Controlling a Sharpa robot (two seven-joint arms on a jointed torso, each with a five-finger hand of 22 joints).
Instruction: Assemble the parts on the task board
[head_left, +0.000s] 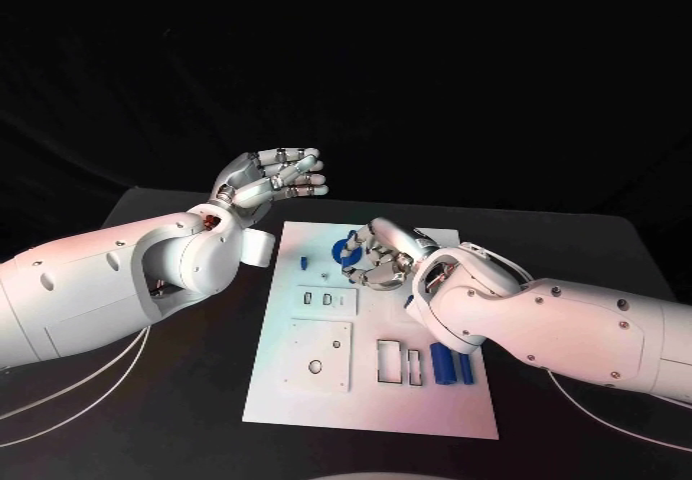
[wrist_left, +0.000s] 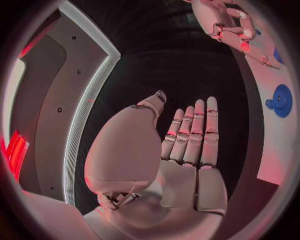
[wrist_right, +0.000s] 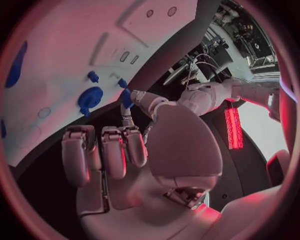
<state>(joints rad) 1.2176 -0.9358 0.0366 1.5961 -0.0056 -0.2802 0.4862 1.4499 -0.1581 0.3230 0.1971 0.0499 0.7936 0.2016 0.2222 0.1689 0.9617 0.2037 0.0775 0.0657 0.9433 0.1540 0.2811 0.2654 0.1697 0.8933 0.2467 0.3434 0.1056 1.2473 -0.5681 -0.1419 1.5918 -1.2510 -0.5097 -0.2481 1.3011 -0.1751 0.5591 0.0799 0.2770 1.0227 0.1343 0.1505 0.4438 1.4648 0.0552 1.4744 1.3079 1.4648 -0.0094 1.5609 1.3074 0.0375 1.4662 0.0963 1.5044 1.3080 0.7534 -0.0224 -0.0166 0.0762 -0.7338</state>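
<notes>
The white task board (head_left: 310, 375) lies in the middle of the table. My right hand (head_left: 382, 256) hovers well above its far end, fingers curled, beside a round blue part (head_left: 348, 248). In the right wrist view the thumb and a finger (wrist_right: 127, 116) pinch a small blue part (wrist_right: 126, 98) well above the board, close to the round blue part (wrist_right: 90, 97). My left hand (head_left: 274, 176) is raised off the board's far left corner, fingers straight and holding nothing; its flat palm (wrist_left: 184, 170) faces the board (wrist_left: 275, 150). Two blue bars (head_left: 454, 367) lie near the board's front right.
A small blue peg (head_left: 306, 262) stands at the board's left side. Rectangular slots (head_left: 400, 362) and a square plate with holes (head_left: 320, 355) take up the board's near half. Black table (head_left: 173, 400) surrounds the board.
</notes>
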